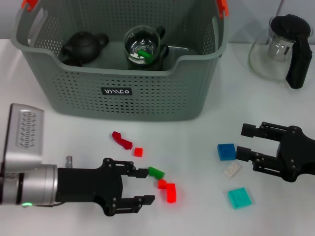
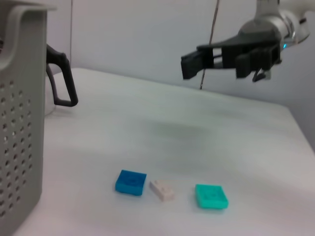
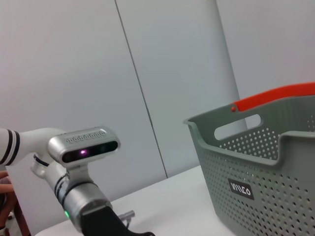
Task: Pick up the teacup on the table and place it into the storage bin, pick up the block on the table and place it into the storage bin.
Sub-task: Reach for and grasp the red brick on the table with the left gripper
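The grey storage bin (image 1: 123,98) stands at the back of the table. Inside it sits a glass teacup (image 1: 142,48) with a small green piece in it, beside a black teapot (image 1: 81,46). Loose blocks lie on the table in front of the bin. My left gripper (image 1: 146,186) is open low at the front left, its fingertips just short of a green block (image 1: 156,172) and red blocks (image 1: 169,191). My right gripper (image 1: 242,141) is open at the right, its tips high above the table, well away from a blue block (image 1: 226,151).
A white block (image 1: 231,169) and a teal block (image 1: 239,197) lie near the blue one. More red pieces (image 1: 122,140) rest in front of the bin. A glass pitcher (image 1: 275,49) with a black handle stands at the back right.
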You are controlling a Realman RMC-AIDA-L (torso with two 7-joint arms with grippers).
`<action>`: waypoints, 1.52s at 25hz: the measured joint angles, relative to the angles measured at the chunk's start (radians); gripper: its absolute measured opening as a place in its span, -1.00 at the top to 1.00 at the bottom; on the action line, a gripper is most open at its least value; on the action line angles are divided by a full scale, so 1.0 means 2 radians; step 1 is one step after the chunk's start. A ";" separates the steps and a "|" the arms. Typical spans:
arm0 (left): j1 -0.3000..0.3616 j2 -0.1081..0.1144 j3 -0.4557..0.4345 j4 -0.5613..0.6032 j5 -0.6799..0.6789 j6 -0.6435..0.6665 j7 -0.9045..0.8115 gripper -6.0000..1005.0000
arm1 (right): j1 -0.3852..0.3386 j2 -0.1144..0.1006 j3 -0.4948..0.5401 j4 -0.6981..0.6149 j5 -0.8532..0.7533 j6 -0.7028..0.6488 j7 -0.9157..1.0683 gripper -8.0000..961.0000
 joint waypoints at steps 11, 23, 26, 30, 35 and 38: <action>-0.015 0.000 -0.004 -0.013 -0.040 -0.087 0.018 -0.02 | 0.002 0.001 0.001 0.000 0.002 0.000 0.000 -0.39; -0.008 0.002 -0.036 -0.009 -0.049 -0.142 0.012 0.02 | -0.003 0.002 0.006 0.004 0.000 -0.002 0.004 -0.39; -0.008 0.002 -0.030 -0.011 -0.047 -0.172 -0.005 0.01 | -0.004 0.002 0.006 0.002 -0.001 -0.004 0.011 -0.39; -0.010 0.002 -0.030 -0.013 -0.047 -0.190 -0.013 0.01 | -0.001 0.002 0.006 0.000 -0.001 -0.004 0.012 -0.39; -0.013 0.001 -0.030 -0.022 -0.046 -0.211 -0.016 0.00 | 0.001 0.002 0.006 0.000 -0.001 -0.005 0.013 -0.39; -0.018 0.001 -0.030 -0.029 -0.046 -0.217 -0.017 0.00 | 0.002 0.002 0.006 0.000 -0.001 -0.005 0.013 -0.39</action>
